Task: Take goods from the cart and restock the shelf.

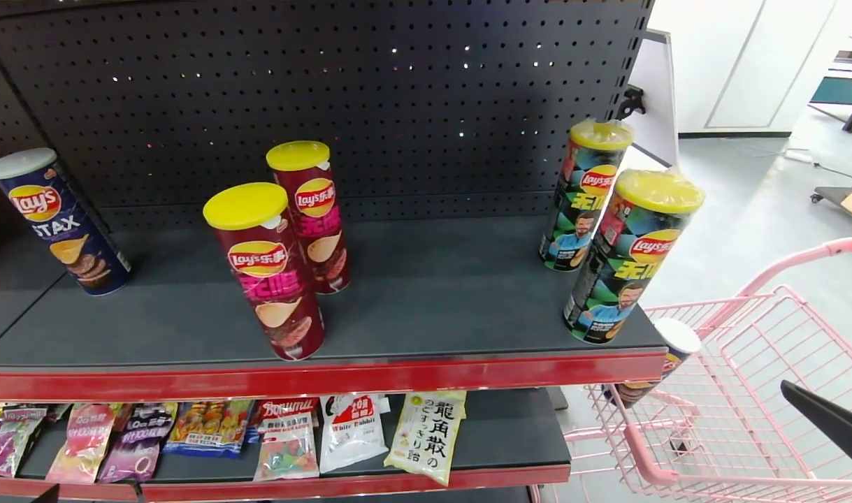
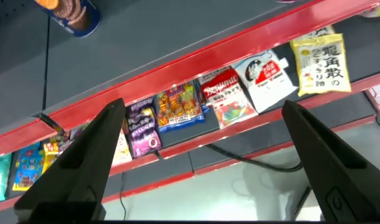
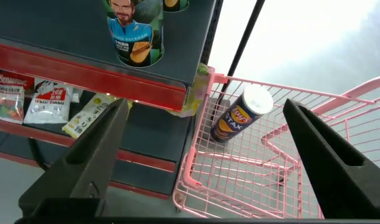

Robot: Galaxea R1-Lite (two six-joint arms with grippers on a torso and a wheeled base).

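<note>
The pink cart (image 1: 639,453) sits at the right end of the shelf (image 1: 439,293), and it carries a single item: a dark blue chip can (image 3: 238,117), tucked into the corner nearest the shelf. That can stands on its base with its white lid up, its long axis close to upright but leaning a little. On the shelf itself, five cans all stand upright: a navy can (image 1: 55,220) far left, two maroon cans (image 1: 268,269) near the middle, one behind the other, and two green-and-black cans (image 1: 632,255) at the right edge, yellow lids on both pairs. Below, on the lower shelf (image 1: 509,426), snack packets (image 1: 286,436) lie in a row along the front. Now the arms: the right gripper (image 3: 204,104) hangs above the cart, pointed down toward the dark blue chip can but well apart from it, fingers spread wide with nothing between them. The left gripper (image 2: 203,104) is held low in front of the shelf, aimed at the snack packets, jaws also wide apart and empty.
</note>
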